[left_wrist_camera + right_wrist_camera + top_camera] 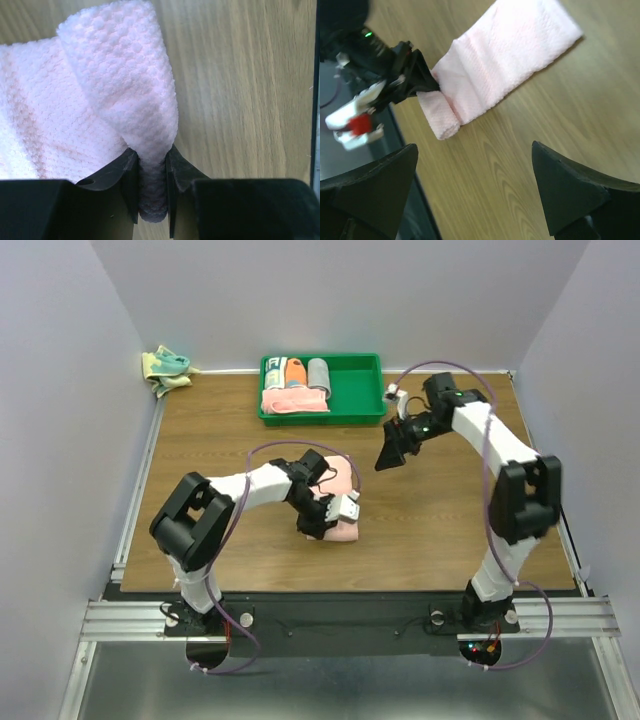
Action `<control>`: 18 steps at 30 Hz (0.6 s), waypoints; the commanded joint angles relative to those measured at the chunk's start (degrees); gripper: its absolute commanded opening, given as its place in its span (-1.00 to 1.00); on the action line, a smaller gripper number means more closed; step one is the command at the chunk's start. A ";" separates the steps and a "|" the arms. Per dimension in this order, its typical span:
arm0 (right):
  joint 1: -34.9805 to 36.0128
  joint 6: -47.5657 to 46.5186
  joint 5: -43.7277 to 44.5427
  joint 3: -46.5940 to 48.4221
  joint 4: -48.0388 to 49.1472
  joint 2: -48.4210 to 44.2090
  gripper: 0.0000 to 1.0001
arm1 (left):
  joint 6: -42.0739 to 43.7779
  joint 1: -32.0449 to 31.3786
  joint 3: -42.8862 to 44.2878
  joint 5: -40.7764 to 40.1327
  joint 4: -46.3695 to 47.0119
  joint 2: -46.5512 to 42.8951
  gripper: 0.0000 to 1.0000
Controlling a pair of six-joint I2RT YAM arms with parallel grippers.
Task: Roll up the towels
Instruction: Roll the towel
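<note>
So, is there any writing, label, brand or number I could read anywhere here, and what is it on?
No text can be read in any view.
White-and-green item in the green tray: possible print, too small and blurred to read.
White block with a red patch on the left arm's wrist: blurred, no letters show.
Pink towel and wooden table: no writing.

The towel (120, 75) is pale pink, the table (450, 525) wood-grain brown, the tray (356, 390) green.
</note>
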 commanded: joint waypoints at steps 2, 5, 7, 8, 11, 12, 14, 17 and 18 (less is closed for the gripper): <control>0.54 1.52 6.51 -8.43 10.65 -17.82 1.00 | -0.12 4.99 8.24 12.06 -15.41 8.73 -0.67; 1.06 -0.85 8.52 -12.65 10.65 -23.88 1.00 | 2.68 7.45 13.76 15.23 -22.51 15.50 -0.65; 2.29 -2.17 10.46 -15.55 10.65 -26.53 1.00 | 3.22 9.11 17.28 15.85 -25.69 20.06 -0.63; 4.73 -3.22 12.99 -16.26 10.65 -27.58 1.00 | 3.74 9.56 18.52 16.03 -26.76 21.30 -0.63; 13.06 -4.37 20.45 -19.42 11.79 -30.75 1.00 | 4.27 11.58 22.73 16.38 -29.74 26.05 -0.63; 15.63 -4.37 22.93 -20.39 13.88 -31.63 1.00 | 4.88 12.11 23.88 16.64 -32.54 28.76 -0.62; 22.38 -4.46 29.85 -23.63 16.79 -32.08 1.00 | 6.73 13.25 26.69 16.82 -34.74 31.22 -0.60; 27.95 -5.60 35.94 -26.54 22.94 -31.38 1.00 | 7.17 13.78 28.64 16.21 -35.73 33.44 -0.59; 30.57 -6.56 38.57 -28.20 24.52 -30.77 1.00 | 7.00 13.96 28.90 15.94 -35.73 33.79 -0.59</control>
